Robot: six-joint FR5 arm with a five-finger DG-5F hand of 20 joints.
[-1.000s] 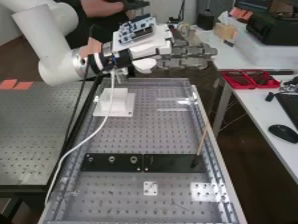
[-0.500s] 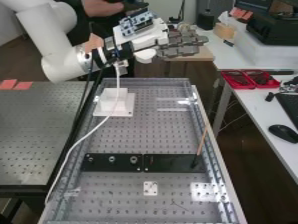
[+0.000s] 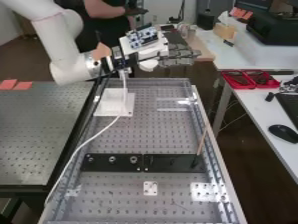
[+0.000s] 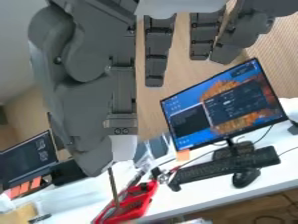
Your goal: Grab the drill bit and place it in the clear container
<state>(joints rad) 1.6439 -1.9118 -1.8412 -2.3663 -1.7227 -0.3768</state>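
Pinching the drill bit [image 4: 113, 186] between thumb [image 4: 92, 150] and neighbouring finger [image 4: 122, 90], by the look of it, with much of its length sticking out past the tips; holding the other fingers [image 4: 158, 50] nearly straight, apart from that pinch. Done with the grab, then, but not with the placing: left to bring it over the container, lower it and let go. Holding the hand [image 3: 176, 54] roughly level, raised beyond the far end of the perforated tray [image 3: 149, 130], fingers toward the high view's right. Coming in from upper left with the white arm [image 3: 58, 47], sloping down, then bending at the wrist. Well below the hand, on the tray's far part, seemingly to be seen as pale glints: the clear container [image 3: 173, 109].
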